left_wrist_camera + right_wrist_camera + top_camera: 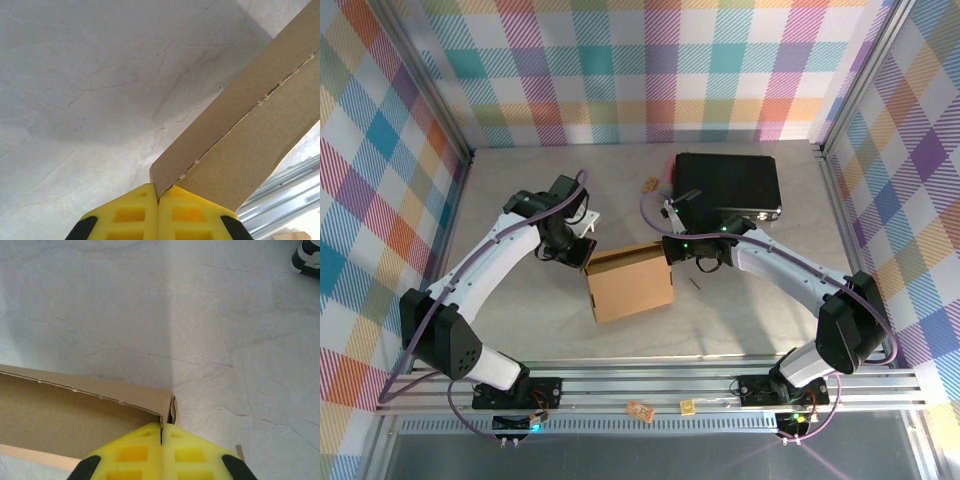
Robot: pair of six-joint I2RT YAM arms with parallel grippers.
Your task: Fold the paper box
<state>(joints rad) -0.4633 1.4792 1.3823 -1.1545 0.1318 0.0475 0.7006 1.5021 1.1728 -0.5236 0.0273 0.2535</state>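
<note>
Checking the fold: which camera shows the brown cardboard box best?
Top external: nearly the whole brown cardboard box. Left wrist: a perforated edge pinched by the left gripper. Right wrist: a corner pinched by the right gripper.

The pale marbled table (pixel 520 325) bears the paper box (pixel 630 285), a black case (pixel 728 183) and a small brown scrap (pixel 651 184).

White shells between black joints on left arm (pixel 492 252) and right arm (pixel 790 272), purple cables (pixel 583 180) looped alongside, black bases (pixel 515 392) on a silver rail (pixel 650 385). Small green light (pixel 686 242) at the right wrist. Left pincer (pixel 158 196) and right pincer (pixel 162 431) bright yellow, with recessed pockets and black side pieces
</note>
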